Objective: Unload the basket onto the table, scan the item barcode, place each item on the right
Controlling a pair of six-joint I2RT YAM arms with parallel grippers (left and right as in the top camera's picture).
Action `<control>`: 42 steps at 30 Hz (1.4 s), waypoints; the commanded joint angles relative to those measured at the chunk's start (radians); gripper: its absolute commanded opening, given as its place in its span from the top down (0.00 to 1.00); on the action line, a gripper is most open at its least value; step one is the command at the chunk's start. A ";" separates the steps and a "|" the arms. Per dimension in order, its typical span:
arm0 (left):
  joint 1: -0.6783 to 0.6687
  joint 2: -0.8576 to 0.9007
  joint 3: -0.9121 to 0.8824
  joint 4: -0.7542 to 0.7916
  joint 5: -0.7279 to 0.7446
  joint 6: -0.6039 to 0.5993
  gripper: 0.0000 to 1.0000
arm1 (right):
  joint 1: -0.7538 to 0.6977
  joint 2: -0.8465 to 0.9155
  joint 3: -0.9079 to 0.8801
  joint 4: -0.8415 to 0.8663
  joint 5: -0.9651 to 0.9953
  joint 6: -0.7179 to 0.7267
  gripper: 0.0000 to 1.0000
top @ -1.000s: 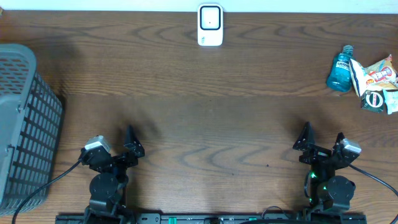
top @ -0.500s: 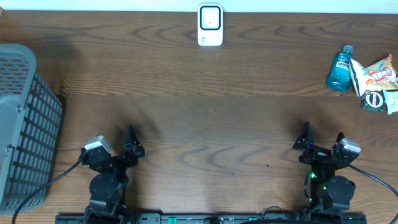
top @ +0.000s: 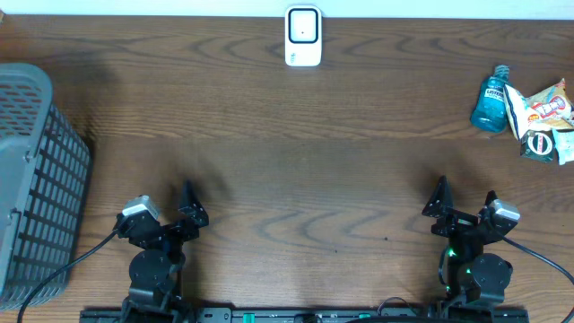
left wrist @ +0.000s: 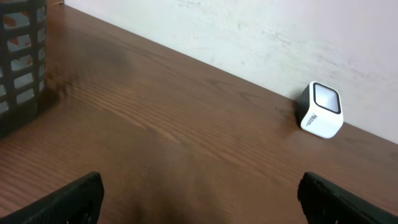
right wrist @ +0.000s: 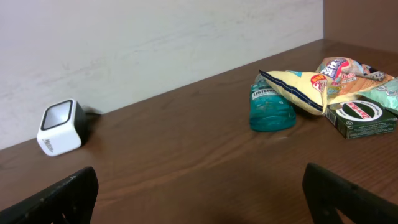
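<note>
My left fingers (left wrist: 68, 199) and right fingers (right wrist: 62, 196) stand spread, holding nothing. Barcode scanner (top: 303, 36) top centre; mouthwash bottle (top: 490, 100) upper right.

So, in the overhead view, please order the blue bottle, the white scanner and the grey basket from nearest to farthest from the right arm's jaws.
1. blue bottle, at the right side of the table.
2. white scanner, centre of the far edge.
3. grey basket, far left.
</note>
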 commanded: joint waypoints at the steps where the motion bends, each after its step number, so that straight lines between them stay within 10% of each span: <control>1: 0.001 -0.008 -0.018 -0.024 -0.006 -0.006 0.02 | -0.004 -0.011 -0.002 -0.003 -0.006 -0.016 0.01; 10: 0.020 -0.009 -0.018 -0.021 -0.023 0.015 0.02 | -0.004 -0.011 -0.002 -0.004 -0.006 -0.016 0.01; 17: 0.074 -0.009 -0.026 -0.010 0.185 0.316 0.02 | -0.004 -0.011 -0.002 -0.003 -0.006 -0.016 0.01; 42: 0.123 -0.009 -0.027 -0.008 0.178 0.299 0.02 | -0.004 -0.011 -0.002 -0.004 -0.006 -0.016 0.01</control>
